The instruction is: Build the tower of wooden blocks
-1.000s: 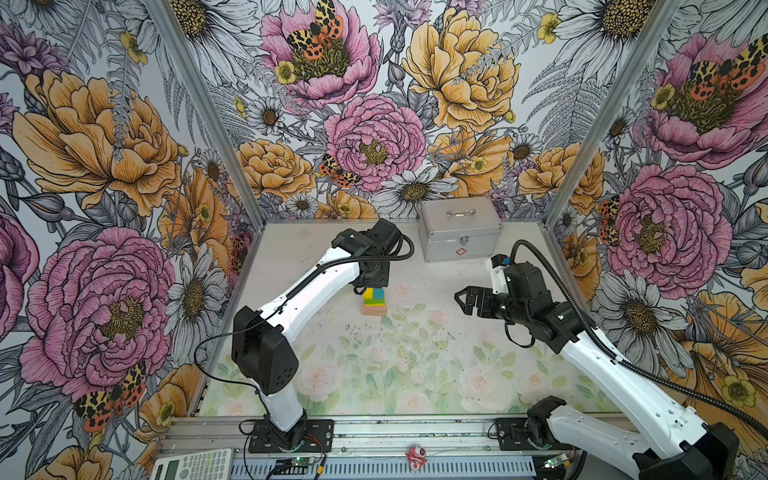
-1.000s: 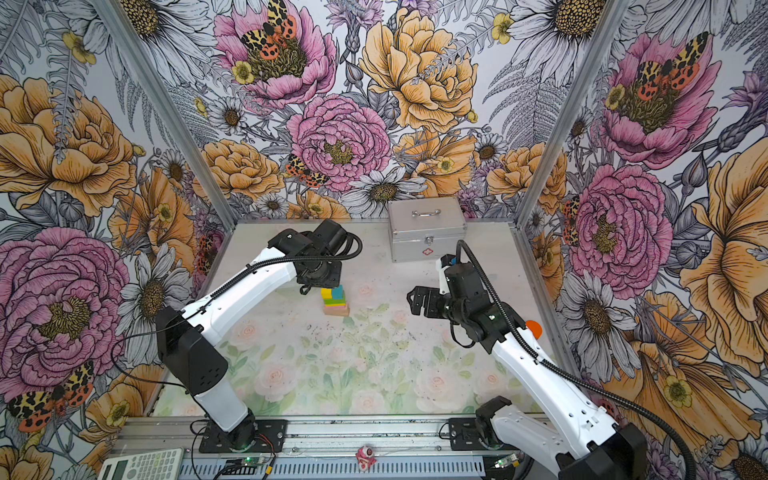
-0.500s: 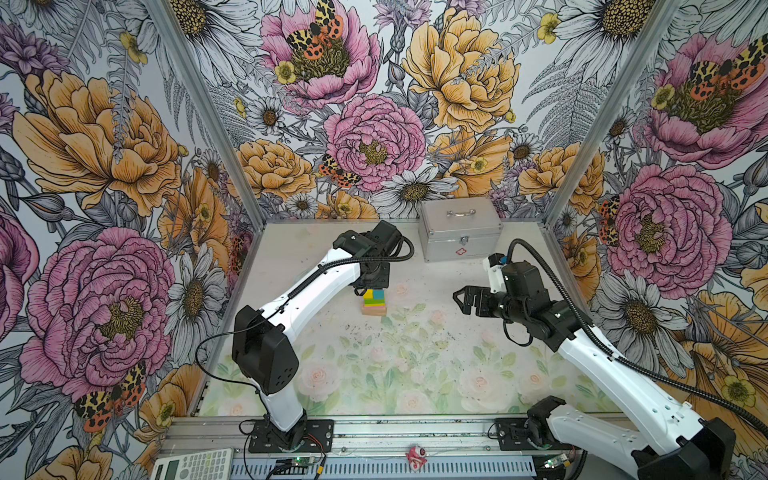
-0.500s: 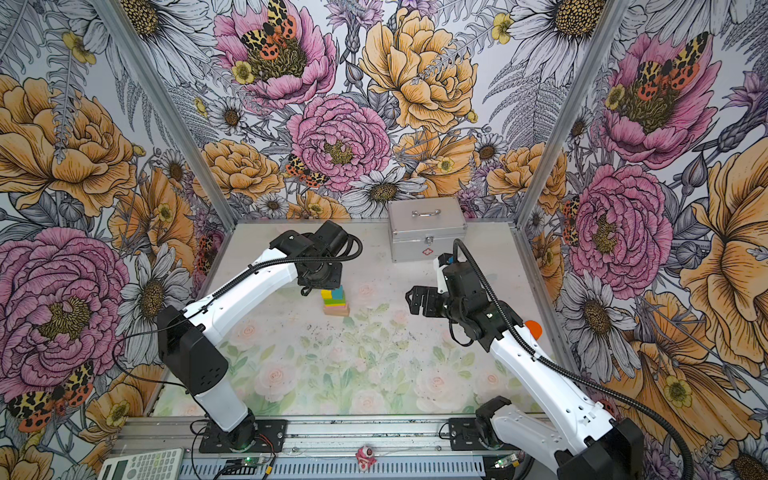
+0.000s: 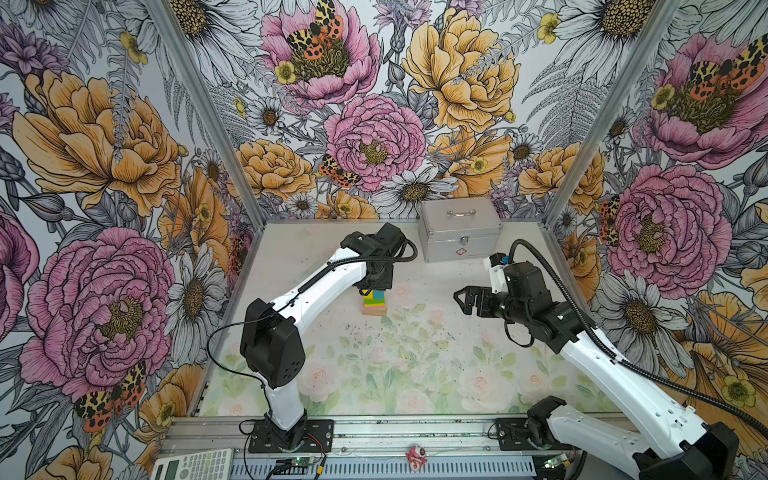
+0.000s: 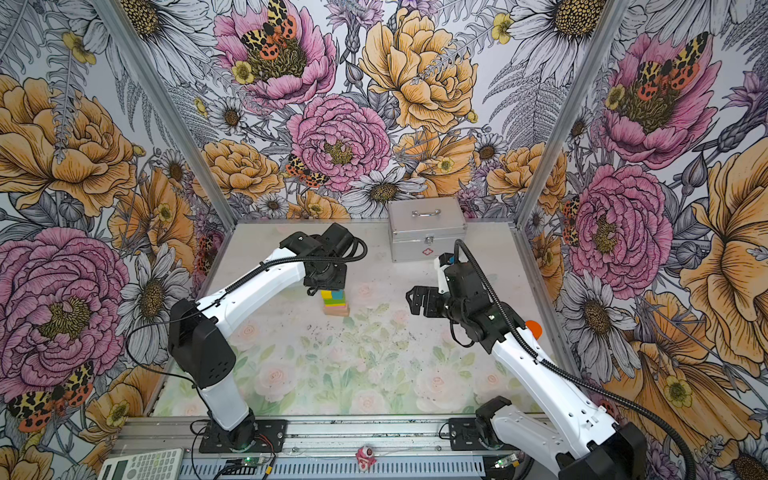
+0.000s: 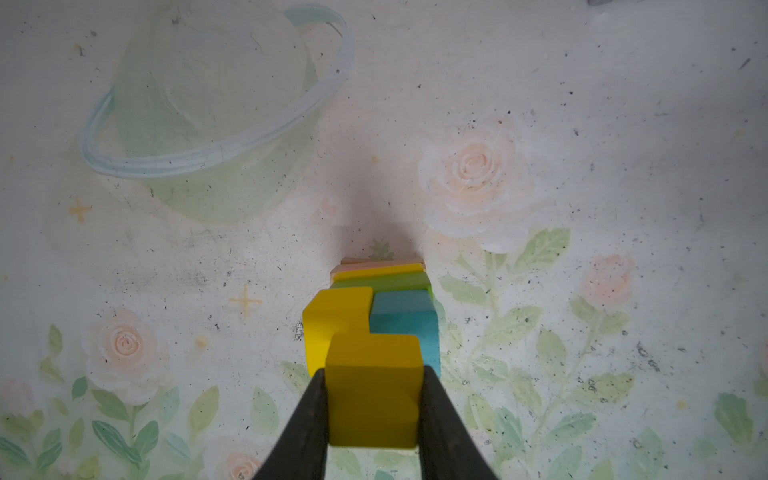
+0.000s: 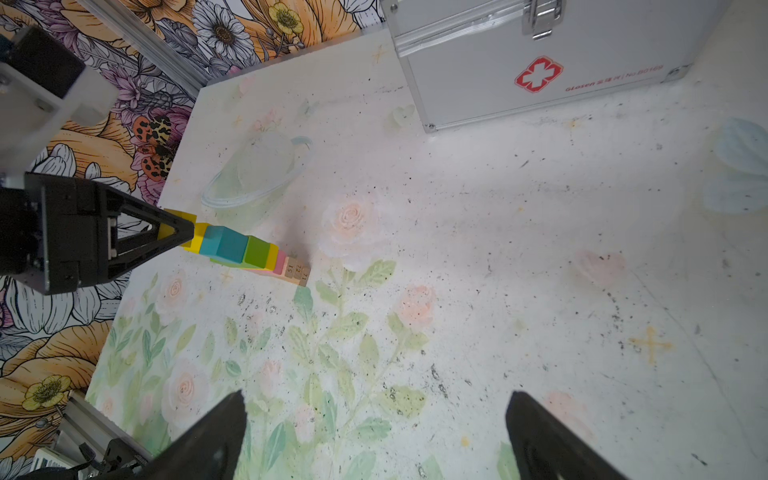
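The tower (image 5: 374, 305) (image 6: 335, 302) stands left of the table's middle in both top views. It has a tan wood base, then pink, yellow and green layers. A teal cube (image 7: 405, 324) and a yellow cube (image 7: 336, 320) sit side by side on top. My left gripper (image 7: 374, 376) (image 5: 369, 291) points down over the tower, shut on another yellow cube (image 7: 374, 390) at the stack's top; I cannot tell whether that cube rests on it. My right gripper (image 5: 463, 299) (image 8: 374, 436) hovers open and empty to the right of the tower (image 8: 253, 253).
A silver metal case (image 5: 459, 228) (image 6: 428, 226) (image 8: 540, 54) stands at the back, right of centre. A calculator (image 5: 191, 465) and a small pink toy (image 5: 415, 455) lie on the front rail. Flowered walls close in the left, back and right sides.
The right gripper has stayed in about the same place. The left gripper stays over the tower with the yellow cube in it.
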Motion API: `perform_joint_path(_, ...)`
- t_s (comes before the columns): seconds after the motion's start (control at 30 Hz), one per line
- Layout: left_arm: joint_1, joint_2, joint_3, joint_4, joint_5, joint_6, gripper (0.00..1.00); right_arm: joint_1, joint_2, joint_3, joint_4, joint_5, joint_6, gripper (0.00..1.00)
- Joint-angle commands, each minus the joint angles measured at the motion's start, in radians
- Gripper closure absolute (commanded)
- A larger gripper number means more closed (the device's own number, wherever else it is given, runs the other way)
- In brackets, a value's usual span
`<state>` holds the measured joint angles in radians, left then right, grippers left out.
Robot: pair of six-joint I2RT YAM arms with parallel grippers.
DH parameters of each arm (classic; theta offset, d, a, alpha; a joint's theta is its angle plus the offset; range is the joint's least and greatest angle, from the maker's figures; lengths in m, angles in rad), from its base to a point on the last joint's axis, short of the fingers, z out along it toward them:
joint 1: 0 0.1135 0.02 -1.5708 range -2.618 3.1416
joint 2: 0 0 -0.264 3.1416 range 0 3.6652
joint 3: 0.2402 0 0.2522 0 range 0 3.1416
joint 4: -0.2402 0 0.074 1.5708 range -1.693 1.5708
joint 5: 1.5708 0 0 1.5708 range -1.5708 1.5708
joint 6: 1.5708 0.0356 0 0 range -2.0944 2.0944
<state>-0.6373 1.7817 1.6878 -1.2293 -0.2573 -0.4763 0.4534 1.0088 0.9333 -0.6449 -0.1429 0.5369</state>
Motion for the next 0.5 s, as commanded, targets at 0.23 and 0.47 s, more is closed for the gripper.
perform_joint_path(0.23,-0.003,0.001,-0.018,0.03,0.015,-0.013,0.7,0.005,-0.029,-0.008,0.008,0.012,-0.016,0.0)
perform_joint_path(0.47,-0.003,-0.004,-0.025,0.035,0.017,-0.013,0.7,0.005,-0.038,-0.01,0.002,0.012,-0.016,0.0)
